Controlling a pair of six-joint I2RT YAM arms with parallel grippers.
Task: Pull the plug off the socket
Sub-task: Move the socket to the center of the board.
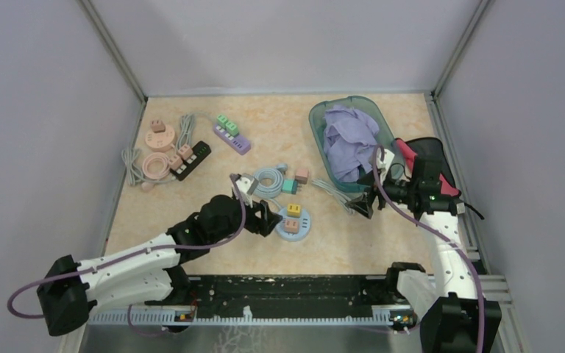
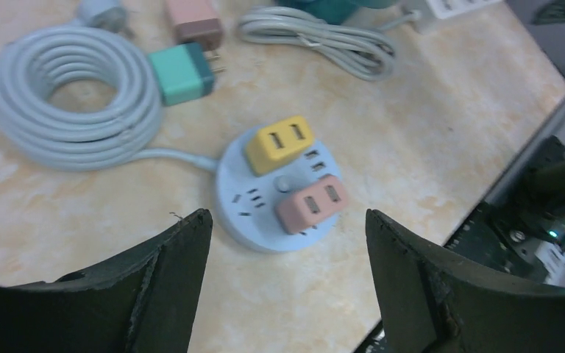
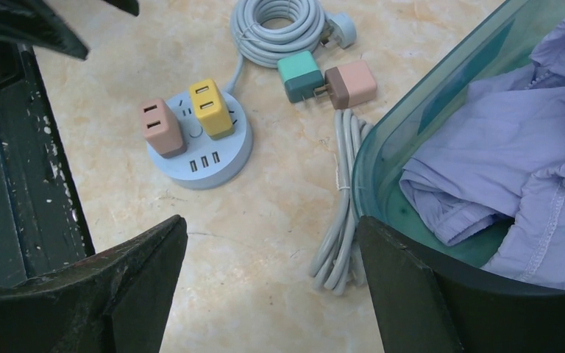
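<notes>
- Spread wide, my left pincer (image 2: pixel 287 220) hovers over the round socket (image 2: pixel 237 200), mid-desk, with pink plug (image 2: pixel 311 204) and yellow plug (image 2: pixel 279 143) seated.
- I'd pinch the pink plug's flat sides and pull straight up; the socket may lift.
- Black rail (image 1: pixel 279 294) is close on the near side; bare desk (image 1: pixel 346 243) lies right.
- Right pincer (image 3: pixel 270 220), also spread, hangs well right.

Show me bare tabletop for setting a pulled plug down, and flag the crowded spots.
Free: the strip between the round socket and the base rail; the far patch between the purple power strip and the teal bin. Crowded: around the coiled cable, loose plugs and cable bundle; the far-left corner.
</notes>
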